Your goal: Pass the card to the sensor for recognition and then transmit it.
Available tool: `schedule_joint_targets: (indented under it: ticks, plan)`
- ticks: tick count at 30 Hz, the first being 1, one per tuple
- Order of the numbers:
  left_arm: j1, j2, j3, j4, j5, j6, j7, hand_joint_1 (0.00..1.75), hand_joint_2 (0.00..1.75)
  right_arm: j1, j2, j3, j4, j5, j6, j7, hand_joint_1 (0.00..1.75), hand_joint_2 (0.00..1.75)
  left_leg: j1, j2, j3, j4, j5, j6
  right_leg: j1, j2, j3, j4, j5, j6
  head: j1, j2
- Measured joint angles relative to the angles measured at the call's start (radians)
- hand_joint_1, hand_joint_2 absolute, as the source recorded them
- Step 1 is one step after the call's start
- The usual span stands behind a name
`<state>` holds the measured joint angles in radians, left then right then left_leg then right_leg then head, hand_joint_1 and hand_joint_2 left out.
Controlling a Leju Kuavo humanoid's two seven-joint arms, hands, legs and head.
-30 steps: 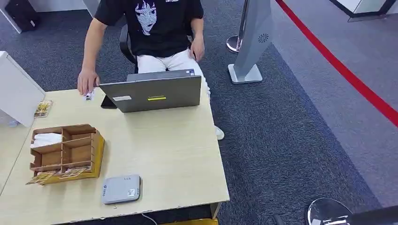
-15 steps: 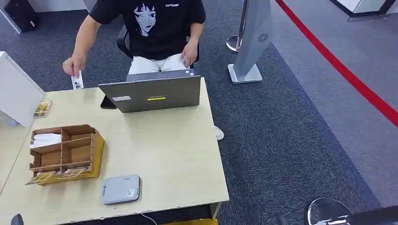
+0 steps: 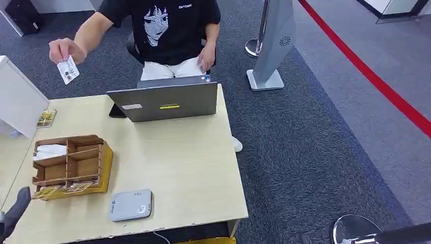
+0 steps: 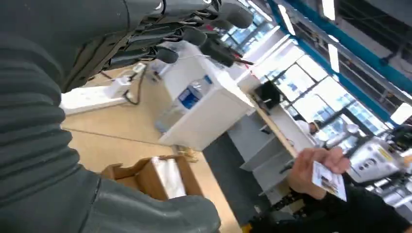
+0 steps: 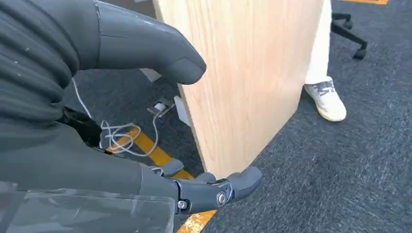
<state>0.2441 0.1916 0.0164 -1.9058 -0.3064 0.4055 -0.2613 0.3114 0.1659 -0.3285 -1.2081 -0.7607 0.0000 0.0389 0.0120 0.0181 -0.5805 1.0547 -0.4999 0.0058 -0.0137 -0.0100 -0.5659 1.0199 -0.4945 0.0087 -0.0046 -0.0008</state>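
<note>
1. Fingers (image 4: 214, 29) of my left hand (image 3: 15, 211) spread apart, holding nothing; right hand (image 5: 145, 145) open too, hanging low beside the desk (image 3: 193, 168).
2. Card (image 3: 68, 70) in person's hand (image 3: 65, 50), far ahead-left, long axis tilted; left hand nearer.
3. Since earlier: card lifted higher, my left hand risen at the desk's near-left corner.

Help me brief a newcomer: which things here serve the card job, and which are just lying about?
Job: card in the person's hand; grey sensor; left hand.
Lying about: laptop; wooden organizer; water bottle.
</note>
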Motion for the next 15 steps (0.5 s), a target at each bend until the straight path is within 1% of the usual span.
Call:
schedule_joint_targets:
  ticks: [4, 9, 15]
  plan:
    - [-0.096, 0.055, -0.054, 0.015, -0.063, -0.041, 0.034, 0.0, 1.75, -0.01, 0.0, 0.0, 0.014, 0.003, 0.009, -0.007, 0.0, 1.75, 0.0, 0.0, 0.0, 0.0, 0.001, -0.001, 0.0, 0.001, 0.0, 0.0, 0.001, 0.0, 0.0, 0.0]
    - [-0.21, 0.112, -0.118, 0.046, -0.135, -0.086, 0.069, 0.0, 1.75, -0.022, 0.0, 0.005, 0.033, 0.016, 0.018, -0.019, 0.0, 1.75, 0.0, 0.0, 0.0, 0.0, 0.001, 0.0, 0.0, 0.001, -0.001, 0.0, 0.002, -0.001, 0.0, 0.0]
    - [-0.362, 0.174, -0.213, 0.09, -0.225, -0.148, 0.114, 0.0, 1.75, -0.042, -0.003, 0.023, 0.061, 0.017, 0.024, -0.034, 0.0, 1.75, 0.0, 0.0, 0.0, 0.0, 0.002, -0.001, 0.0, 0.001, -0.001, 0.0, 0.003, -0.002, 0.0, 0.0]
